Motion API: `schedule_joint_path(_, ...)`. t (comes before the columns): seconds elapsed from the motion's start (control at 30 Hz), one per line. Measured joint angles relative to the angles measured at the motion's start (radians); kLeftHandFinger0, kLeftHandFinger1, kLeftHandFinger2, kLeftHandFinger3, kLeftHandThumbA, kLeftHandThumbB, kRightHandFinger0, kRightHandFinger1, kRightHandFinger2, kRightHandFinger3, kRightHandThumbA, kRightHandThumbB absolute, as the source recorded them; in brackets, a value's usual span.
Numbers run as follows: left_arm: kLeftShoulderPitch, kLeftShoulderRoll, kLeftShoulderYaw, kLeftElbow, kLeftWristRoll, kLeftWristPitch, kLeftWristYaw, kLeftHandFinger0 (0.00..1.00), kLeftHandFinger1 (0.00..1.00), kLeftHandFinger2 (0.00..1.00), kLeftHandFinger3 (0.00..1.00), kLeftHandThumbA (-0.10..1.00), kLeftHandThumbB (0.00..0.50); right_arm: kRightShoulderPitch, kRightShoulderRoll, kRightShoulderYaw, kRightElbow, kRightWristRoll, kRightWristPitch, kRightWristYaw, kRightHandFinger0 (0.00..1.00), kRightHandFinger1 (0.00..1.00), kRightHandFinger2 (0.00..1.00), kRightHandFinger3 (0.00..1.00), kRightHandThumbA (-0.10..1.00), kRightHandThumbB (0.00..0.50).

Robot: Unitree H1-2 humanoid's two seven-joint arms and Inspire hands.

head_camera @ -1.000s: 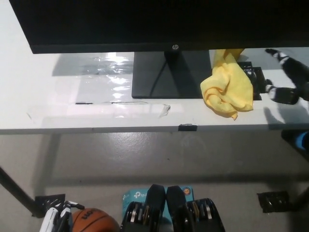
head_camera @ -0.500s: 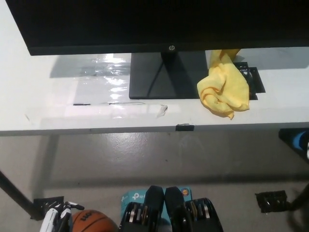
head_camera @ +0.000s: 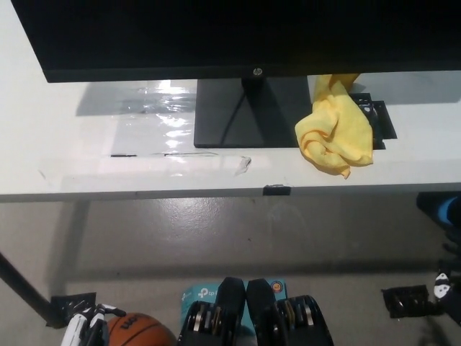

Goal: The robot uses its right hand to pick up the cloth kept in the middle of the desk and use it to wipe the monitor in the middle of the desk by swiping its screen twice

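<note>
I see the yellow cloth (head_camera: 336,137) crumpled on the table (head_camera: 57,144) at two o'clock beside the monitor (head_camera: 238,36) stand, my right robot hand (head_camera: 448,285) low at four o'clock, grip unreadable, left robot hand (head_camera: 83,324) resting at seven.

Yellow cloth (head_camera: 335,130) crumpled on desk (head_camera: 86,166), beside black monitor (head_camera: 238,36) base

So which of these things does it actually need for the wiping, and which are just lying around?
For the job:
yellow cloth, crumpled on the desk
monitor, on its stand
right hand, low at the picture's right edge

Just lying about:
basketball on the floor, beside the resting left hand
</note>
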Motion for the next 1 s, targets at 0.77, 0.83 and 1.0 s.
schedule_joint_path(0.77, 0.001, 0.002, 0.01, -0.007, -0.001, -0.002, 0.0, 0.0, 0.0, 0.0, 0.0, 0.79, 0.5, 0.024, 0.042, 0.012, 0.193, 0.288, -0.127, -0.169, 0.09, 0.16, 0.39, 0.91, -0.1, 0.132)
schedule_joint_path(0.83, 0.0, 0.003, 0.012, -0.01, -0.003, -0.001, -0.001, 0.0, 0.0, 0.0, 0.0, 0.79, 0.5, 0.024, 0.039, 0.025, 0.195, 0.298, -0.117, -0.175, 0.08, 0.14, 0.37, 0.9, -0.1, 0.13)
schedule_joint_path(1.0, 0.001, 0.005, 0.013, -0.012, -0.003, 0.001, -0.001, 0.0, 0.0, 0.0, 0.0, 0.77, 0.5, 0.023, 0.029, 0.041, 0.201, 0.324, -0.104, -0.189, 0.1, 0.16, 0.39, 0.9, -0.1, 0.122)
